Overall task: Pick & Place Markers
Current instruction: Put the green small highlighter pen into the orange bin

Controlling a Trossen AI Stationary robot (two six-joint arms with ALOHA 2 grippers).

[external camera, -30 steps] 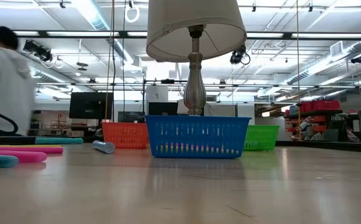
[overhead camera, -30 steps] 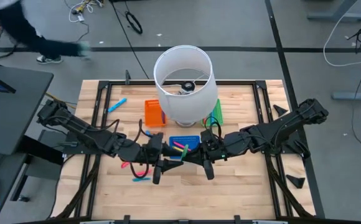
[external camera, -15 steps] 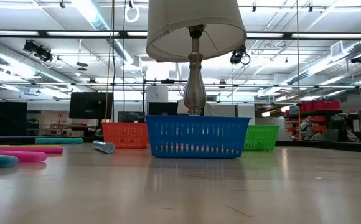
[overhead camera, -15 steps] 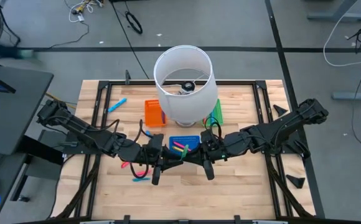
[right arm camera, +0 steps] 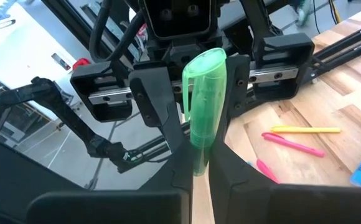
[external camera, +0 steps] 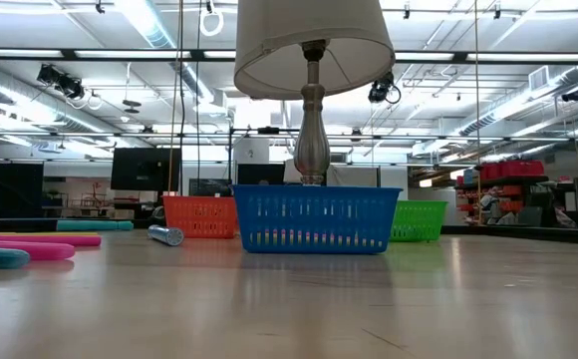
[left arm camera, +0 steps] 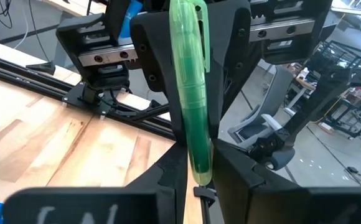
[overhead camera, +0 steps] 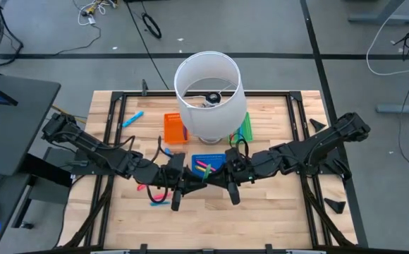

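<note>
A green marker (left arm camera: 192, 99) hangs above the table's near middle, clamped at once by both grippers. The left gripper (left arm camera: 196, 177) grips one end, its fingers pressed against the barrel; the right gripper (right arm camera: 196, 168) meets it head-on, fingers closed on the other end. Just behind stands the blue tray (overhead camera: 215, 159), holding pink and yellow markers (overhead camera: 203, 168). More pink markers (external camera: 35, 245) lie on the wooden table (overhead camera: 275, 212) beside the left arm. A lamp (overhead camera: 208, 95) stands between the orange tray (overhead camera: 171, 128) and the green tray (external camera: 419, 220).

A white lamp (overhead camera: 208, 95) stands between orange (overhead camera: 174, 128), blue (external camera: 316, 218) (nearest) and green (external camera: 418, 220) trays.
</note>
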